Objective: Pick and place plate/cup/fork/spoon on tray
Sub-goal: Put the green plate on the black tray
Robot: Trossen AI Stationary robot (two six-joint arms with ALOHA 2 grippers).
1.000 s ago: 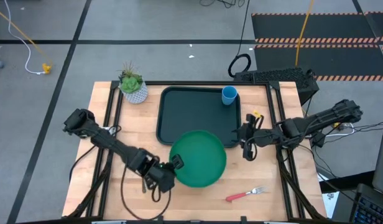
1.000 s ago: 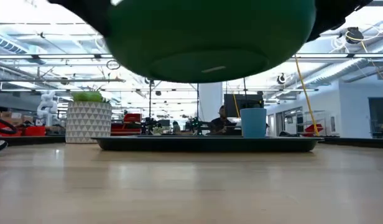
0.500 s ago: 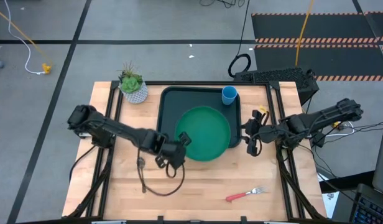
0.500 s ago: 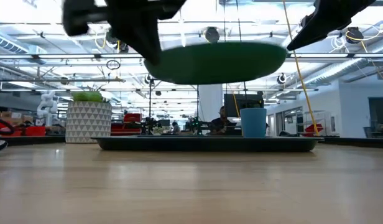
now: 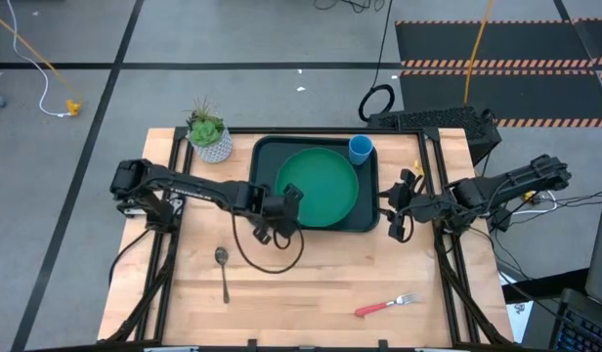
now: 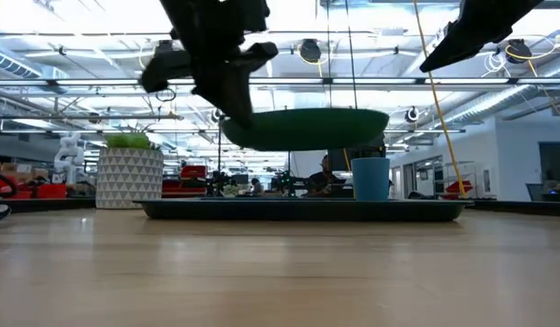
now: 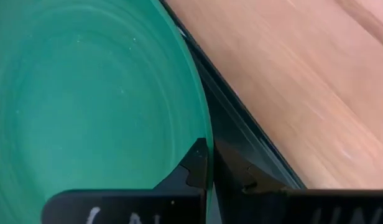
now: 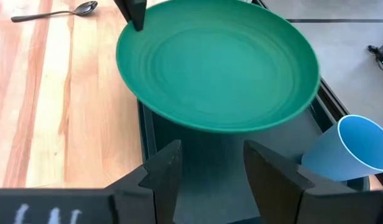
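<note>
My left gripper (image 5: 287, 198) is shut on the round green plate (image 5: 318, 186), which hangs above the dark tray (image 5: 267, 217); the plate also shows in the low view (image 6: 303, 127) and the right wrist view (image 8: 216, 62). The light-blue cup (image 5: 360, 149) stands on its base in the tray's far right corner. The silver spoon (image 5: 223, 272) lies flat on the table's near left. The red-handled fork (image 5: 387, 304) lies flat at the near right. My right gripper (image 5: 392, 200) is open and empty at the tray's right edge. My left gripper pinches the plate's rim (image 7: 204, 163) at its left side, one finger inside the rim and one outside. The fingers slant steeply down from the table's left. The plate is lifted clear above the tray, roughly level.
A white patterned pot with a green plant (image 5: 210, 138) stands at the table's far left. A loop of black cable (image 5: 272, 252) hangs from the left arm over the table. Bare wood lies between spoon and fork.
My left gripper has carried the plate from the table's near middle toward the far edge, over the tray, and lower. The spoon, partly hidden under the arm before, now shows whole. My right gripper has shifted slightly.
</note>
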